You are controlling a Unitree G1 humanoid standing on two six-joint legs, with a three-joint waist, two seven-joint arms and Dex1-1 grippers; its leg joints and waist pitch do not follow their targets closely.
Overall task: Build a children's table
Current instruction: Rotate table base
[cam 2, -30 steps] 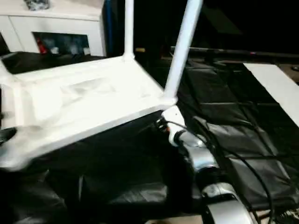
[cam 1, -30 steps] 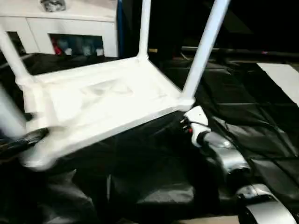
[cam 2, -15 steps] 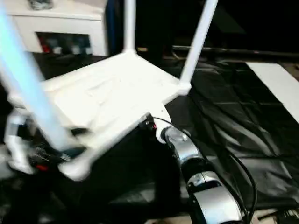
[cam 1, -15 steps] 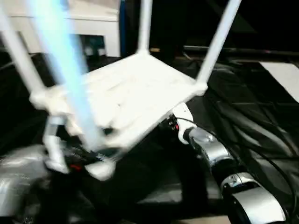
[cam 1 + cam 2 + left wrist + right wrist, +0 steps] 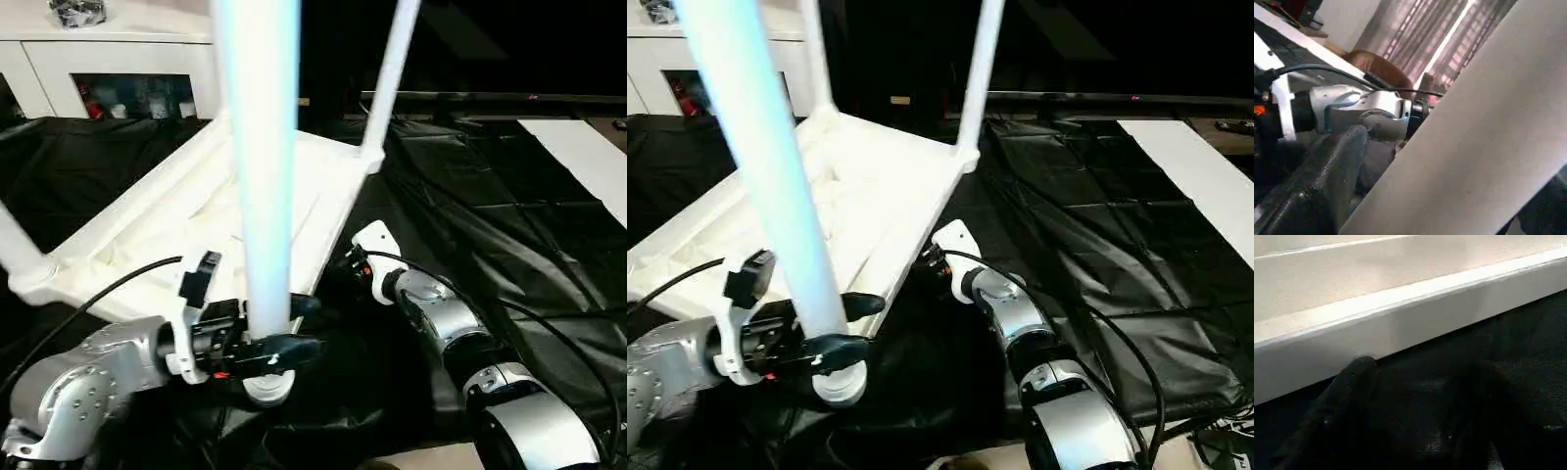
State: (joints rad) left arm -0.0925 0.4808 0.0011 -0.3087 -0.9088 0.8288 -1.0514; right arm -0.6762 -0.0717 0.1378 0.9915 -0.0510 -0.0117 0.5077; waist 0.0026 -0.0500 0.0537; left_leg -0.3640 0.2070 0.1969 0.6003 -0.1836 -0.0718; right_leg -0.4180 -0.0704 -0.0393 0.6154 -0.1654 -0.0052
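The upturned tabletop (image 5: 196, 225) lies tilted on black sheeting. The nearest leg (image 5: 263, 196) is clamped by the left gripper (image 5: 257, 343); the right gripper is partly open and empty. The leg should be pressed straight into its socket.

The tabletop (image 5: 196, 220) lies upside down and tilted on the sheet (image 5: 509, 235) that covers the worktop, with its legs rising from the corner sockets. The nearest leg (image 5: 263, 176) stands at the front corner, between the two arms, and the left pincer (image 5: 279, 328) clasps it just above its socket. A second leg (image 5: 387, 83) rises from the far right corner, and a third (image 5: 815, 54) from the far corner behind the nearest one. The right pincer (image 5: 1415, 416) sits under the tabletop's right edge, close below the rim. A cabinet (image 5: 108, 69) stands behind the worktop on the left.
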